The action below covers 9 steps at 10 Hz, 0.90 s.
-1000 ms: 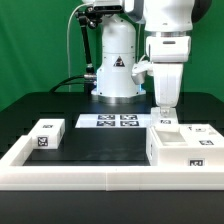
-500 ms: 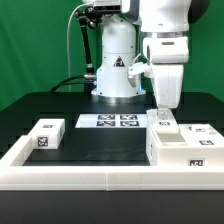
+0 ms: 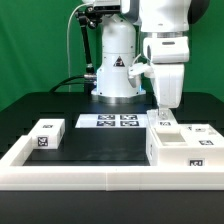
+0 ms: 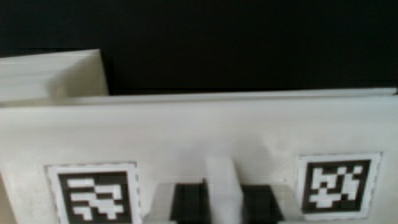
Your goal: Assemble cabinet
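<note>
— Directly beneath the pincer sits the tagged block, at the far edge of the cabinet shell. I cannot tell whether it is over the shell or just behind it.

— Has anything moved?

— Hardly. Over the last second the pincer crept a touch toward the exterior view's left at the same height. The block has moved with it.

— And the jaws?

— Drawn nearly together. The wrist view shows the dark fingers with a thin white rib between them, so I judge they are nipped on that block.

— Meaning?

— The grip looks settled and the carry begun. The shell is still waiting for its parts.

— Round about?

— Another tagged piece lies near the pincer on the exterior view's right. A loose block lies well off to its left, with the marker board between them.
</note>
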{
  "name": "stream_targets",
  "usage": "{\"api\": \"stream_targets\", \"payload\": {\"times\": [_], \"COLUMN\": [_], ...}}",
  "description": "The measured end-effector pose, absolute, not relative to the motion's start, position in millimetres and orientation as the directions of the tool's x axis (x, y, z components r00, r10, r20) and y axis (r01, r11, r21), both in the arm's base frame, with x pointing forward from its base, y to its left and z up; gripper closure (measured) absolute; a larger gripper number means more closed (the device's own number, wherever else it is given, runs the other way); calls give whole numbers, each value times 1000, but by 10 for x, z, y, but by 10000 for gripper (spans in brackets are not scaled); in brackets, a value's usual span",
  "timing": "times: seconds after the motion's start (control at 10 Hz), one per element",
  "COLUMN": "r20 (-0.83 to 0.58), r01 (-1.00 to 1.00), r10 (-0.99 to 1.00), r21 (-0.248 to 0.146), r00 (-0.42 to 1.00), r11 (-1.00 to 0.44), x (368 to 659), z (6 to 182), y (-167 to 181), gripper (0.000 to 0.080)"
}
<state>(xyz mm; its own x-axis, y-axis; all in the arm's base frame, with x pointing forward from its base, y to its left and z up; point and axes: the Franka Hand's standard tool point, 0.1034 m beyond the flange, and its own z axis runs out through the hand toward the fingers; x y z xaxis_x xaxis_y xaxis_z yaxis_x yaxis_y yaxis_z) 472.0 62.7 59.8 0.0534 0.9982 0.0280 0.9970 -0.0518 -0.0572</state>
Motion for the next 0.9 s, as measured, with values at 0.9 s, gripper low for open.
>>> {"api": "stream_targets", "payload": {"times": [0.9], "r20": [54], "r01": [999], "r10": [998], "r21": [-27], "r00": [40], "r11": [-39], "x": [5266], "z": [589], "y": [623], "gripper": [729]}}
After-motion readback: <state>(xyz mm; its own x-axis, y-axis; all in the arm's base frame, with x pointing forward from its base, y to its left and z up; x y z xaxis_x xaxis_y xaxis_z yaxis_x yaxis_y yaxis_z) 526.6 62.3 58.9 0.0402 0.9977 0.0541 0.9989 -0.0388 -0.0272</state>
